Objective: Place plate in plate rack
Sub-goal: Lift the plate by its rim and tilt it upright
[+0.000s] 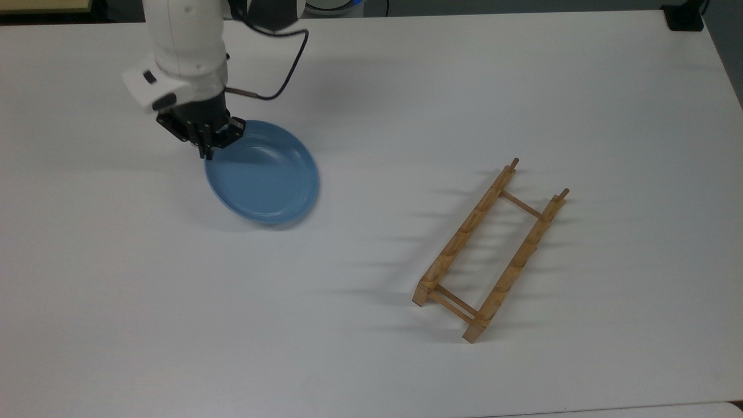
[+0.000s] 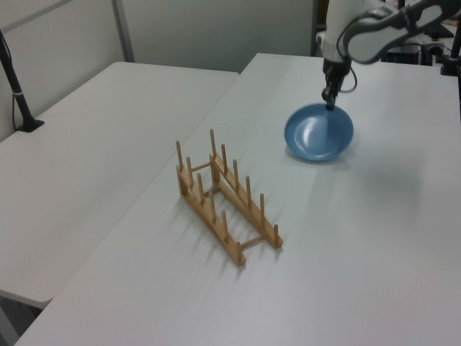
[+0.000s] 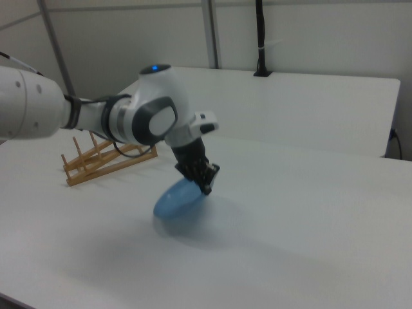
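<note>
Top view: claw [image 1: 207, 148] clamped on the rim of the plate [image 1: 262, 173], at the edge toward the top view's upper left; plate tilted, hollow side up, hanging over the white table [image 1: 371, 360]; rack [image 1: 489, 251] standing well apart toward the top view's lower right, holding nothing, a black cable [image 1: 284, 64] looping from the wrist. Left view: claw [image 2: 330, 101] pinching the plate [image 2: 319, 132] at its far edge, plate slanted and clear of the table [image 2: 374, 274]; rack [image 2: 225, 196] nearer the camera, pegs upright. Right view: claw [image 3: 205, 183] gripping the upper edge of the plate [image 3: 177, 198], plate steeply tilted with its lower edge just above the table [image 3: 309, 257]; rack [image 3: 106, 158] behind the arm, toward the right view's left.
</note>
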Controlling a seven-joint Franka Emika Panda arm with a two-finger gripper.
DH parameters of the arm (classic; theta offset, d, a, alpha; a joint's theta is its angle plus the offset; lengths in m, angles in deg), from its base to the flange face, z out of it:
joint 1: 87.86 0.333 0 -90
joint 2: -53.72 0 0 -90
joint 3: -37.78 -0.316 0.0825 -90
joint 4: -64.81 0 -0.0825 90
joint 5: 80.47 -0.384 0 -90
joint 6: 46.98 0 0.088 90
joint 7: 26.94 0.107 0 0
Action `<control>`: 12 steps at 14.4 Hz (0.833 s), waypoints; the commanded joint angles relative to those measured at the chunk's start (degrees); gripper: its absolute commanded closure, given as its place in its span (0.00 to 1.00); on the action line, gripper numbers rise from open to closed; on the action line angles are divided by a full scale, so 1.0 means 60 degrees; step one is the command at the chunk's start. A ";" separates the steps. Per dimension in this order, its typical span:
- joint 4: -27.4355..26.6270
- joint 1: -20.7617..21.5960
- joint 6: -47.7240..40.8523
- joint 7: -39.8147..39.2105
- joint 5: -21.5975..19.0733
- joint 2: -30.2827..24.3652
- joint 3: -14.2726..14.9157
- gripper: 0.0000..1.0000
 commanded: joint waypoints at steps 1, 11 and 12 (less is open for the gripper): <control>0.0360 0.0079 0.0037 0.0245 0.0061 -0.0877 -0.0499 1.00; 0.1636 0.0108 0.0140 0.3054 0.0688 -0.1770 -0.2564 1.00; 0.1636 0.0108 0.0140 0.3594 0.1025 -0.1903 -0.2872 1.00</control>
